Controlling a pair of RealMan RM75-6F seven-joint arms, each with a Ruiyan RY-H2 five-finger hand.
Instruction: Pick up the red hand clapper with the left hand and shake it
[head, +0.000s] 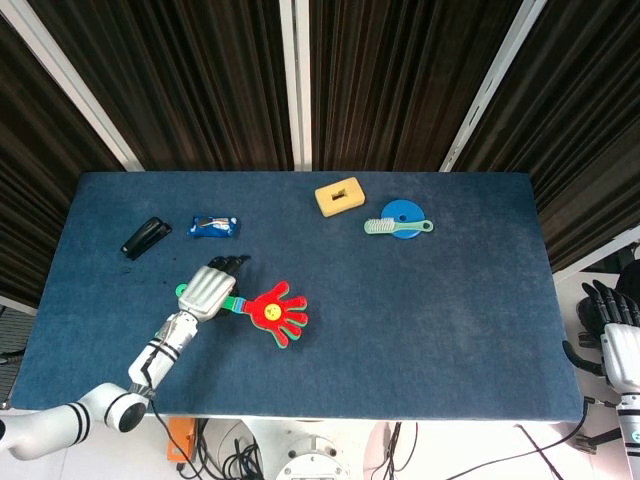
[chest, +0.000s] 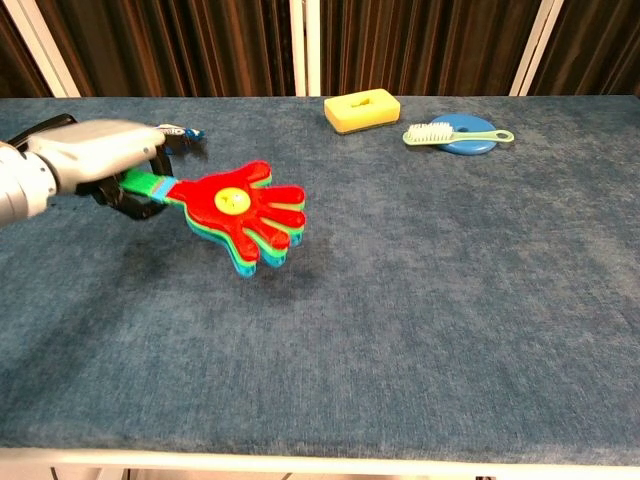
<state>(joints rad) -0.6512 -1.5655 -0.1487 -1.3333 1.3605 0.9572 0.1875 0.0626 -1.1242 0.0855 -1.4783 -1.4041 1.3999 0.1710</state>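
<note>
Left hand (head: 207, 291) (chest: 92, 150) opens its fingers around the green handle of the red hand clapper (head: 276, 313) (chest: 243, 209), knuckles up, some fingertips (head: 232, 262) poking forward past the handle. Clapper clear of the surface (head: 440, 300) (chest: 450, 300); chest view shows its shadow on the cloth underneath. Red palm on top with yellow face disc, green and blue layers stacked below, fingers of the clapper pointing toward the robot's right and slightly down. It sits over the front-left part of the surface.

Behind the left hand: small blue snack packet (head: 214, 227) (chest: 181, 131), and further left a black stapler (head: 146, 237), both lying flat and well apart from the clapper. At the far middle: yellow sponge block (head: 339, 195) (chest: 362, 109); just beside it a blue disc (head: 405, 213) (chest: 467, 135) with a green-handled brush (head: 396, 226) (chest: 455, 134) lying across it.

Right hand (head: 619, 335) hangs off the surface's right edge in head view, dark fingers pointing up, apart, holding nothing.
</note>
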